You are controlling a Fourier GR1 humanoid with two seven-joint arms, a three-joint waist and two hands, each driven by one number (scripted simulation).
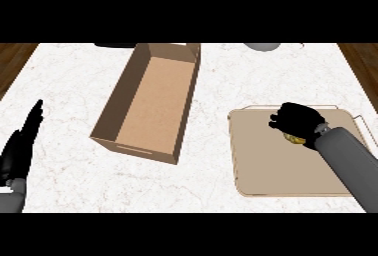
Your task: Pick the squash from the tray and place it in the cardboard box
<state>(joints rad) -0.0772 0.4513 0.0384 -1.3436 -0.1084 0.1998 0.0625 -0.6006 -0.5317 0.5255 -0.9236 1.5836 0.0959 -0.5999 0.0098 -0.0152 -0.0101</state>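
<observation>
The right hand sits over the tray, near the tray's far edge & toward its right side, fingers curled down around the squash. Only a small yellow-brown bit of the squash shows, peeking out just under the hand next to the wrist; the rest is hidden by the fingers. Can't tell if the squash is resting on the tray or already lifted off it. The grey right forearm runs from the hand diagonally to the lower right corner of the view, crossing the tray's right part.

The tray is a flat tan sheet w/ a thin rim, lying on the white marble counter by its right edge. The cardboard box stands open on the counter's middle, left of the tray & apart from it, long axis running front to back, slightly slanted; its inside holds nothing visible.

The left hand is at the counter's left edge, fingers straight & pointing up toward the far side, holding nothing, well apart from the box.

Far edge of the counter: a grey rounded object and a dark object, both cut off by the view, can't tell what they are
</observation>
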